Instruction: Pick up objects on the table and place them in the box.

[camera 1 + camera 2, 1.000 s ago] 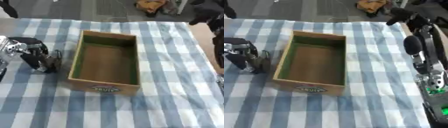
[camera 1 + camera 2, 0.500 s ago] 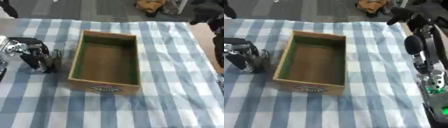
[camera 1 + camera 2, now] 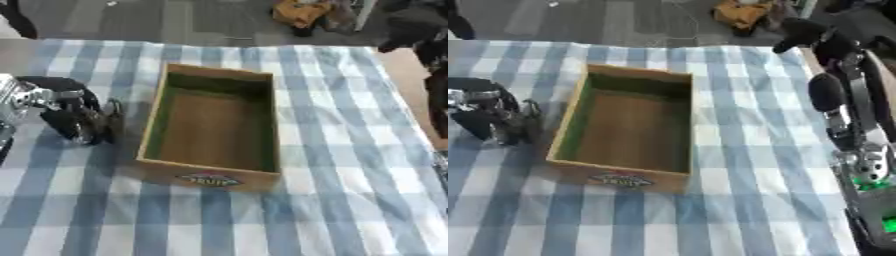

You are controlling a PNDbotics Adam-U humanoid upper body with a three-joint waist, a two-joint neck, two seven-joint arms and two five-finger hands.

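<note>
Left hand [image 3: 72, 112] is sitting low on the checked tablecloth [image 3: 332, 150], just left of the wooden box [image 3: 213, 125], coming in from the view's left edge with a silver wrist joint showing behind it. Black fingers are curling downward around a small dark object [image 3: 112, 120] that is standing between the hand and the box's left wall; it is too blurred to say what the object is, only that it is dark and narrow. The object is sitting just beside the box, outside it, on or just above the cloth. The box is lying open-topped in the middle of the table, green lining along its inner walls, brown floor, a label on the near wall, nothing visible inside. Right arm [image 3: 846, 107] is running along the right edge of the right eye view, black with silver joints, stretching from the near corner toward the far side of the table. Right hand [image 3: 802, 32] is hanging at the far right corner, past the box and well apart from it; cannot tell whether its fingers are curled or straight.
</note>
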